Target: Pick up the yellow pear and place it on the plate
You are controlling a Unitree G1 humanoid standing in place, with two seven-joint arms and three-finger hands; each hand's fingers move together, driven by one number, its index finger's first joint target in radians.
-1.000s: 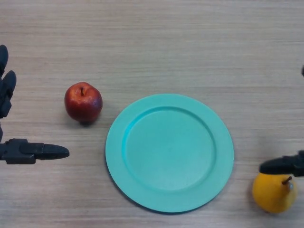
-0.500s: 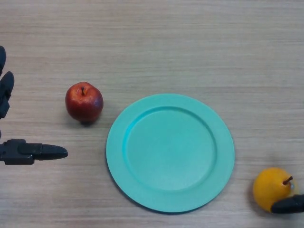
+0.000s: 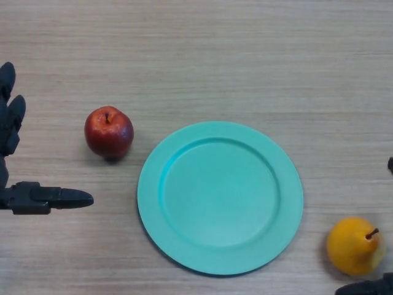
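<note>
The right hand (image 3: pixel 367 287) barely shows at the bottom corner, only a dark tip just below the pear (image 3: pixel 354 246) and another at the right edge above it, so it looks open. The pear stands on the table (image 3: pixel 245 55), stem up, apart from the hand and not yet held: this looks like the reach before the grasp. Next the hand must close round the pear, lift, and carry it up and inward to the plate (image 3: pixel 220 196), which lies near, bare, nothing between. The pear sits close to the view's edge. The left hand (image 3: pixel 24 196) rests open far across, beyond the apple (image 3: pixel 108 132).
</note>
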